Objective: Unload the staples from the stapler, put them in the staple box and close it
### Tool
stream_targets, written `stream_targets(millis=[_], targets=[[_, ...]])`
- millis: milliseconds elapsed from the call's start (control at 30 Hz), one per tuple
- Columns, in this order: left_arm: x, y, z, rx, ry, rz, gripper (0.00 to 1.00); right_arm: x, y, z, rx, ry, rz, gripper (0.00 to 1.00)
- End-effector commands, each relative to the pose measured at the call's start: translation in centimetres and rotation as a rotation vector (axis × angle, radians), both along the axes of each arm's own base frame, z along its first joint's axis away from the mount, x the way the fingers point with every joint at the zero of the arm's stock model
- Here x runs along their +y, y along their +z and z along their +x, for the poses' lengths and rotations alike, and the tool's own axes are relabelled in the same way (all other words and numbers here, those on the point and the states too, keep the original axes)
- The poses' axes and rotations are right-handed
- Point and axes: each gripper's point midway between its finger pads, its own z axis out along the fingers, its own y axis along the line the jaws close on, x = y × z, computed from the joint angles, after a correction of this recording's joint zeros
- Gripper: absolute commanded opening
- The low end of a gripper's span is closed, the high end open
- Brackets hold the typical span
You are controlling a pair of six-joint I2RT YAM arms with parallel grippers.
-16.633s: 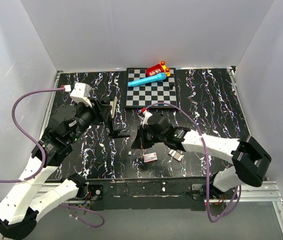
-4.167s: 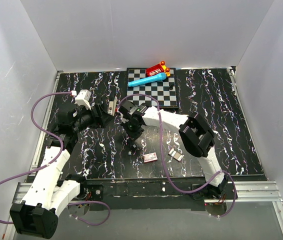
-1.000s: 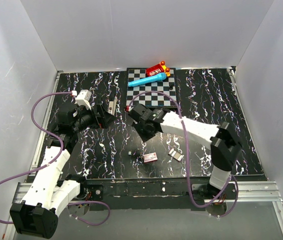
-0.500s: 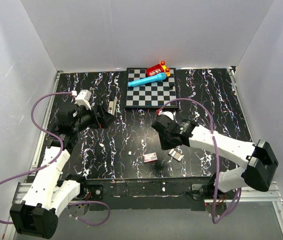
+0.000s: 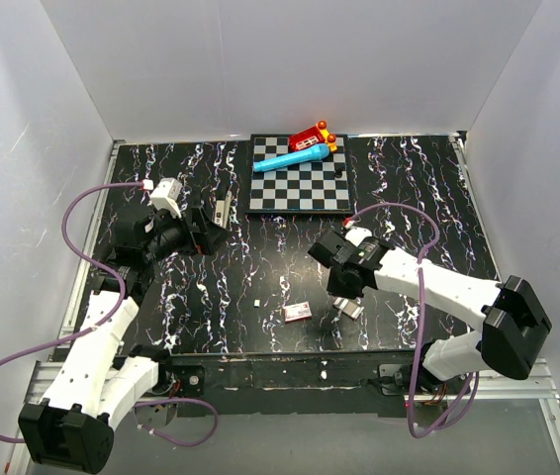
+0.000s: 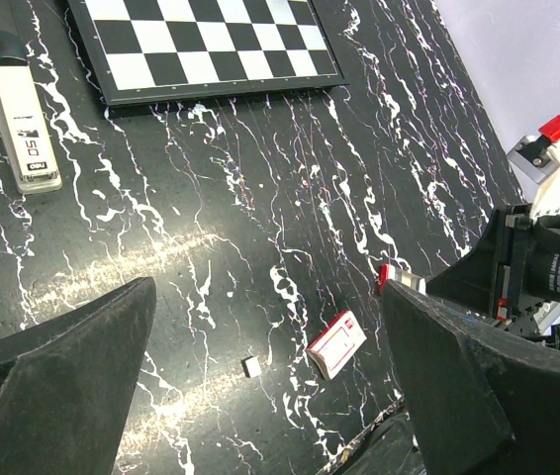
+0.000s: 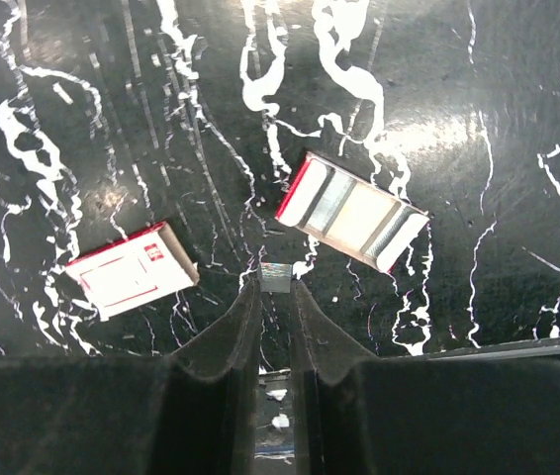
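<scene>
while low over the table [image 5: 409, 198], right arm [image 5: 428, 282] outstretched, jaws narrow on the staples [image 7: 276, 278]; left jaws wide

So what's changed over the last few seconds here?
The right pincer, pinching a small strip of staples, swung from beside the stapler at mid-table toward the near right, ending by the open box. The left pincer came down and opened wide, leaving the stapler on the table; the chessboard stayed put.
</scene>
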Motion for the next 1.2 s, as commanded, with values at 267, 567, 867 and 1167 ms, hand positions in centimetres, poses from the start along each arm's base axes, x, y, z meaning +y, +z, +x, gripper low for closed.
stream_targets(millis=[267, 567, 867, 1167], targets=[[-0.6, 0.7, -0.6, -0.022, -0.029, -0.008, 0.98, -3.8, -1.9, -0.4, -0.015, -0.334, -0.016, 0.1], [-0.9, 0.4, -0.6, -0.014, -0.04, -0.006, 0.98, -4.6, -3.4, -0.8, 0.001, -0.405, -0.032, 0.14], [-0.9, 0.4, -0.6, -0.012, -0.043, -0.006, 0.98, -4.6, -4.1, -0.8, 0.017, -0.421, -0.039, 0.19], [-0.9, 0.5, -0.7, -0.013, -0.045, -0.005, 0.98, -4.9, -4.8, -0.8, 0.027, -0.442, -0.064, 0.22]])
